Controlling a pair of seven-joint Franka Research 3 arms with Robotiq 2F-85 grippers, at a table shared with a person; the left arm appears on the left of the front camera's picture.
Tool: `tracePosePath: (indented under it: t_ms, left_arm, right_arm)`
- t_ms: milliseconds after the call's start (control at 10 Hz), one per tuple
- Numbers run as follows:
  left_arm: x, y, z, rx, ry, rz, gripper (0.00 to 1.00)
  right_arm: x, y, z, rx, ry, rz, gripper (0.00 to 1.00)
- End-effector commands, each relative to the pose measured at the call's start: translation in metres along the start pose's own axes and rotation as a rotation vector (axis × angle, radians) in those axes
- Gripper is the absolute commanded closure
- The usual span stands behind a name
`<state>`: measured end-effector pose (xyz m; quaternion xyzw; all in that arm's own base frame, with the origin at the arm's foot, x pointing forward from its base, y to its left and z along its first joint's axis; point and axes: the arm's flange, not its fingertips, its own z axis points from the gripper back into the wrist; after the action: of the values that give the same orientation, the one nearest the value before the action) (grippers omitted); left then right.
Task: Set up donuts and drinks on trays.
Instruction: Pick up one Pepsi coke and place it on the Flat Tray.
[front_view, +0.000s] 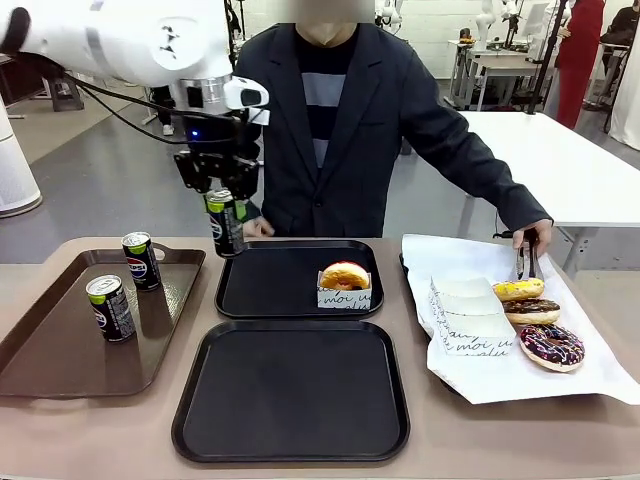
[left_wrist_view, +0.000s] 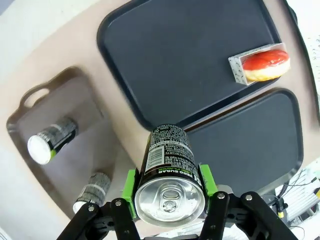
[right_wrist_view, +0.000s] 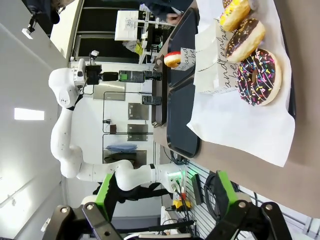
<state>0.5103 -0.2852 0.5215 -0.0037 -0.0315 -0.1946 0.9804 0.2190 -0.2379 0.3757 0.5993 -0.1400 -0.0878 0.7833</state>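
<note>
Brown handled tray (front_view: 60, 350) sits far left on the bench (front_view: 480, 440), two cans (front_view: 110, 307) upright on it. Left tool (front_view: 221, 190) is clamped on a third can (front_view: 227, 230), upright in the air over the bench strip between that tray and the far black tray (front_view: 270, 290). Far tray carries one sleeved donut (front_view: 344, 283) at its right side; near black tray (front_view: 290, 390) lies in front. Right: white paper (front_view: 520, 375) with three donuts (front_view: 550, 346) and a sleeve stack (front_view: 470, 315), person's hand (front_view: 530, 236) on tongs (front_view: 524, 262). Right tool (right_wrist_view: 162, 190) is spread wide.
</note>
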Motion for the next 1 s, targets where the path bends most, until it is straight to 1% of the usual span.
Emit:
tracePosePath:
  t_ms: [0, 100, 300, 400, 500, 600, 700, 800, 900]
  left_arm:
    - [0.016, -0.016, -0.013, 0.04, -0.002, -0.019, 0.42]
    - [0.022, -0.023, -0.026, 0.075, 0.001, -0.04, 0.42]
    - [0.032, -0.027, -0.046, 0.099, 0.022, -0.064, 0.42]
    - [0.019, -0.022, -0.047, 0.073, 0.077, -0.077, 0.42]
    - [-0.037, -0.002, -0.035, 0.082, 0.201, -0.081, 0.42]
    - [-0.099, 0.019, -0.022, 0.05, 0.204, -0.145, 0.42]
    - [-0.153, 0.031, -0.015, 0.002, 0.213, -0.19, 0.42]
    - [-0.195, 0.033, -0.015, 0.002, 0.204, -0.243, 0.42]
    - [-0.221, 0.034, -0.016, 0.002, 0.192, -0.262, 0.42]
  right_arm:
    - [-0.003, 0.0, 0.001, 0.001, 0.014, 0.007, 0.0]
    - [-0.003, 0.0, 0.001, 0.001, 0.014, 0.007, 0.0]
    - [-0.003, 0.0, 0.001, 0.001, 0.014, 0.007, 0.0]
    - [-0.003, 0.0, 0.001, 0.001, 0.014, 0.007, 0.0]
    - [-0.003, 0.0, 0.001, 0.001, 0.014, 0.007, 0.0]
    - [-0.003, 0.0, 0.001, 0.001, 0.014, 0.007, 0.0]
    - [-0.003, 0.0, 0.001, 0.001, 0.014, 0.007, 0.0]
    - [-0.003, 0.0, 0.001, 0.001, 0.014, 0.007, 0.0]
    - [-0.003, 0.0, 0.001, 0.001, 0.014, 0.007, 0.0]
